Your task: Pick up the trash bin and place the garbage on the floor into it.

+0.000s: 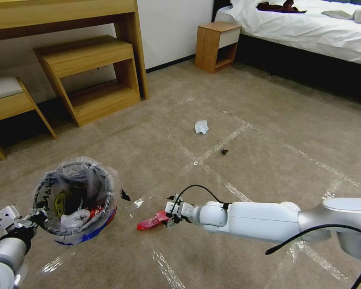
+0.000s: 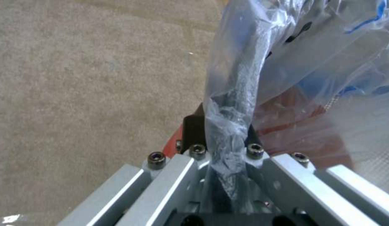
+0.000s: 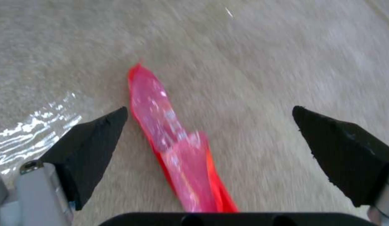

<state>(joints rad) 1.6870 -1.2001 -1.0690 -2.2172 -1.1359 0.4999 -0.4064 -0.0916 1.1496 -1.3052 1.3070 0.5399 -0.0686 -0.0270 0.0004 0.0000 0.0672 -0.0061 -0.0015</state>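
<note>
Right wrist: pincer (image 3: pixel 211 122) wide over wrapper (image 3: pixel 178 147)

I count one bin (image 1: pixel 77 200), one red wrapper (image 1: pixel 152 221) and one tissue (image 1: pixel 201 127) on the floor, and my two end effectors.

- The left gripper (image 1: pixel 37 218) sits low at the robot's left side, fingers (image 2: pixel 194 131) clamped on the rim of the trash bin (image 1: pixel 74 198), carrying it off the floor.
- The right arm (image 1: pixel 260 220) reaches across, low, to the right of the trash bin.
- The right gripper (image 3: pixel 211 138) hangs just above the floor, fingers (image 3: pixel 94 138) spread wide.
</note>
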